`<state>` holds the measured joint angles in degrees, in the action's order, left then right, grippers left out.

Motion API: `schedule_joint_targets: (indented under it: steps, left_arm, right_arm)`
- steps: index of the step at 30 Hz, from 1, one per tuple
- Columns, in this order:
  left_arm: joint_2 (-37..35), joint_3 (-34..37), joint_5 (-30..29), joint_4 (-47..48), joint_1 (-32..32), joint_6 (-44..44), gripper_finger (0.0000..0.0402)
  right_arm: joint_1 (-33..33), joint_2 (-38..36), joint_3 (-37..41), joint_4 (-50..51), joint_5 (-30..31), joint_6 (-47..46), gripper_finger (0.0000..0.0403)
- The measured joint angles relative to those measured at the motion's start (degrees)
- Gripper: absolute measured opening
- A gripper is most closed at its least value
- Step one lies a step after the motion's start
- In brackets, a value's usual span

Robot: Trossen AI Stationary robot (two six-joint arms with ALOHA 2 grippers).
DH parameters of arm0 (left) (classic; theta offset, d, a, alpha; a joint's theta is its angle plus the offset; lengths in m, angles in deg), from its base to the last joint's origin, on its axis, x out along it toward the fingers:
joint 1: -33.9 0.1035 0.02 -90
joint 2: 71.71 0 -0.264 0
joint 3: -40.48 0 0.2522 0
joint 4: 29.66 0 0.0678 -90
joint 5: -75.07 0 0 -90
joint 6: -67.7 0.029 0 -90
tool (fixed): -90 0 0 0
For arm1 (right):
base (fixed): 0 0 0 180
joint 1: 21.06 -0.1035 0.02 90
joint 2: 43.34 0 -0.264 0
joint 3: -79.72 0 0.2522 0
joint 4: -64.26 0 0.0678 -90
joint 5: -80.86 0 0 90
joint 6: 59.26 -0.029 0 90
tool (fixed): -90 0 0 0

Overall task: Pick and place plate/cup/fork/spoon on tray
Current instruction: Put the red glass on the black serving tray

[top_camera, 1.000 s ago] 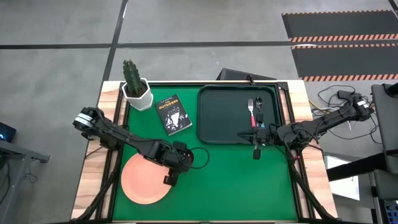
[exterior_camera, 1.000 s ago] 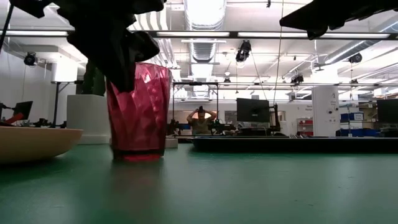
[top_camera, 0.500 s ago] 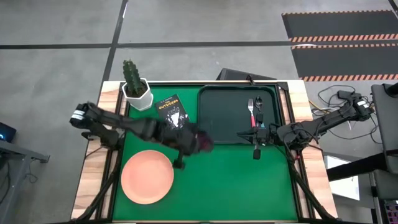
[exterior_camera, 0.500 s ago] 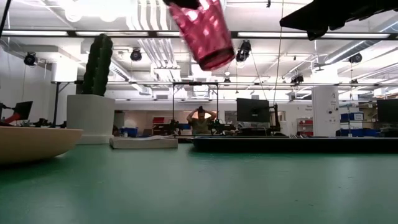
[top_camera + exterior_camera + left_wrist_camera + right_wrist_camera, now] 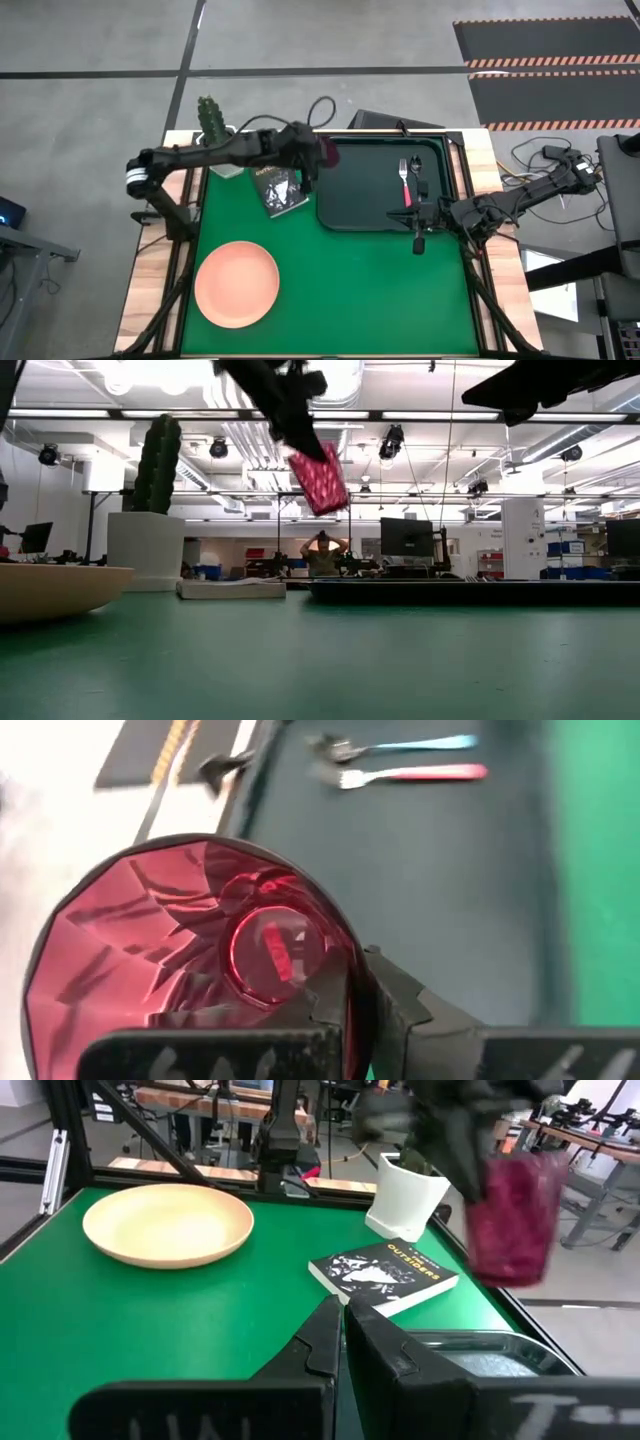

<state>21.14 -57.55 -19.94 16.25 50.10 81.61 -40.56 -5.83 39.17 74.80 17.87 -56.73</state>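
Observation:
The dark red cup hangs in my left gripper, high over the far left corner of the black tray; the low view shows it tilted in the air. The pink-handled fork and the blue-handled spoon lie flat in the tray's right part. The salmon plate rests on the green mat at the near left. My right gripper is shut and empty, just past the tray's near right edge. My left gripper holds the cup by its rim, one finger inside the cup and the other outside its wall. The fingers come at it from the table's left. The cup is lifted clear and tilted, its base away from the gripper.
A small black book lies left of the tray, under my left arm. A white pot with a cactus stands at the far left corner. Open green mat lies between the plate and my right gripper.
My left gripper has lifted the cup off the mat beside the plate and carried it up, toward the far edge and rightward, to the tray's far left corner. The cup has tipped from upright to tilted. The plate has stayed in place.

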Motion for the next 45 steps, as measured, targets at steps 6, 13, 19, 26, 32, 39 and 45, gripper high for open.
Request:
schedule_joint_targets:
  steps: [6,13,19,26,32,39,45]
  left_arm:
    - [5.5,-0.4,0.4,-6.3,3.9,-2.0,0.0]
    - [13.5,-7.0,1.9,-8.6,3.4,-1.6,0.0]
    - [19.1,-9.9,2.0,-8.9,3.4,-1.5,0.0]
    - [21.3,-8.5,-0.2,-8.6,4.4,-1.5,0.0]
    - [21.2,-8.2,-4.9,-8.4,5.2,-1.6,0.0]
    - [21.2,-7.0,-4.8,-8.4,5.2,-1.7,0.0]
    - [21.2,-5.4,-4.9,-9.1,5.2,-3.5,0.0014]
  right_arm:
    - [0.0,0.1,0.0,0.0,0.0,0.1,0.0009]
    - [0.0,0.1,0.0,0.0,0.0,0.5,0.0009]
    - [0.0,0.1,0.0,0.2,0.0,0.5,0.0009]
    - [0.0,0.1,0.0,1.4,0.0,-0.4,0.0009]
    - [0.0,0.1,0.0,1.3,0.0,-0.5,0.0009]
    - [0.0,0.1,0.0,1.3,0.0,-1.2,0.0009]
    - [0.0,0.1,0.0,1.3,0.0,-1.2,0.0009]
